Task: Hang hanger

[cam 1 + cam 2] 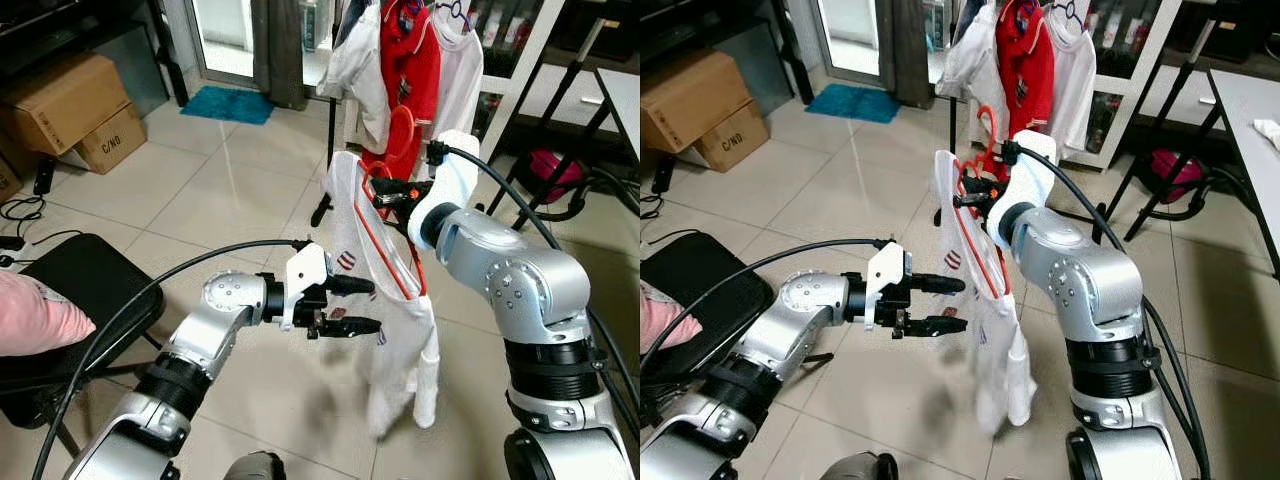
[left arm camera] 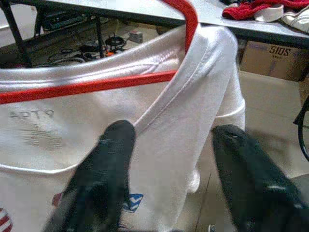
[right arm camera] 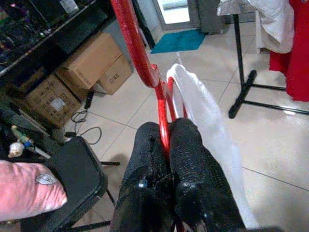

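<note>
Right wrist view: right gripper [image 3: 166, 140] is clamped on the stiff, thin red hanger [image 3: 137, 48] below its hook. Left gripper [image 1: 362, 306] stands parted beside the limp, light white shirt [image 1: 400, 330]. Hold the hanger, not the cloth.

Ahead we see the clothes rack [image 1: 331, 120] crowded with garments [image 1: 408, 60]; tiled floor [image 1: 210, 190] lies open leftward, toward the black chair [image 1: 75, 285].

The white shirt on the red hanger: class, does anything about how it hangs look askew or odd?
Yes. The white shirt sits lopsided on the red hanger, which tilts steeply in the shut right claw. The fabric bunches and trails down on one side. The left claw is open beside the shirt.
</note>
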You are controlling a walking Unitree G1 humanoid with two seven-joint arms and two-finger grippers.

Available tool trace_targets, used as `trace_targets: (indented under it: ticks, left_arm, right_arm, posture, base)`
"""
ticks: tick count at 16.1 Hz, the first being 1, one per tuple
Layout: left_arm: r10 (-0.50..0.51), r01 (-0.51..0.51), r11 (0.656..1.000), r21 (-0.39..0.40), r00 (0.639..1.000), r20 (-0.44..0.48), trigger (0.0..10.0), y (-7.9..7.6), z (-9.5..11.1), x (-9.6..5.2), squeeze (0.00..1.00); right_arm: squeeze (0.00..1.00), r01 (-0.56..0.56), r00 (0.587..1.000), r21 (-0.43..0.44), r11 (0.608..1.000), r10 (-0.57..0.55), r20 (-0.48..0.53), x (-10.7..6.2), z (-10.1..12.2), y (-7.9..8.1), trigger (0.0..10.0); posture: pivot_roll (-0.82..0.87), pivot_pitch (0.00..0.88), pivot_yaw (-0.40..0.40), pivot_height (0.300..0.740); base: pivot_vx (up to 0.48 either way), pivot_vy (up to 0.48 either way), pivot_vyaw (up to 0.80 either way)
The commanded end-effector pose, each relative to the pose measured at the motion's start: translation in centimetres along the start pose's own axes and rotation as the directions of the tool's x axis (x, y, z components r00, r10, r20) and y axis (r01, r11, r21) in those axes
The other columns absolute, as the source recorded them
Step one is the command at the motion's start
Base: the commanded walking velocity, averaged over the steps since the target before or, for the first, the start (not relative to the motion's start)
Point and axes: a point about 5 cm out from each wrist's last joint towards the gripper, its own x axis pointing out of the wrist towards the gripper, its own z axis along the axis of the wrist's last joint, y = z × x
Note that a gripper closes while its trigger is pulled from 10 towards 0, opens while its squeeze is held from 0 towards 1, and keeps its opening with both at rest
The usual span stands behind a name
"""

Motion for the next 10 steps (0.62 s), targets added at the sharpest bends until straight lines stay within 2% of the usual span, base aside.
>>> trace_targets:
  ticks: [1,4,5,8,9,10]
  left_arm:
    - [-0.013,0.013,1.0,0.028,1.0,-0.012,3.3,0.4,0.3,0.3,0.0]
    - [-0.018,0.019,0.999,0.038,1.0,-0.014,3.5,0.6,0.3,0.6,0.0]
    - [-0.033,0.034,0.999,0.04,0.999,-0.012,3.3,0.6,0.3,0.8,0.0]
    - [-0.056,0.057,0.997,0.043,0.998,-0.011,2.3,0.5,0.3,1.1,0.0]
    - [-0.083,0.083,0.996,0.044,0.997,-0.006,1.4,0.3,0.2,1.2,0.0]
    - [-0.093,0.093,0.995,0.041,0.996,-0.007,1.0,0.2,0.2,1.3,0.0]
  right_arm:
    - [0.0,-0.028,0.998,-0.005,1.0,0.028,0.062,-0.5,1.7,0.8,10.0]
    - [0.0,-0.054,0.997,-0.007,0.999,0.055,0.059,-0.8,1.8,1.5,10.0]
    - [0.0,-0.065,0.997,-0.007,0.998,0.065,0.051,-0.9,1.6,1.8,10.0]
    - [0.0,-0.074,0.996,-0.007,0.997,0.074,0.043,-0.9,1.5,2.1,10.0]
    - [0.0,-0.076,0.996,-0.008,0.997,0.077,0.04,-1.0,1.5,2.2,10.0]
    - [0.0,-0.076,0.996,-0.008,0.997,0.077,0.039,-1.0,1.5,2.2,10.0]
  posture:
    - [-0.06,0.087,0.033,0.74]
    - [-0.07,0.089,0.045,0.74]
    - [-0.07,0.088,0.046,0.74]
    - [-0.07,0.086,0.049,0.74]
    - [-0.07,0.084,0.051,0.74]
    - [-0.07,0.084,0.051,0.74]
  base:
    - [0.0,0.0,0.0]
    - [0.0,0.0,0.0]
    - [0.0,0.0,0.0]
    - [0.0,0.0,0.0]
    - [0.0,0.0,0.0]
    - [0.0,0.0,0.0]
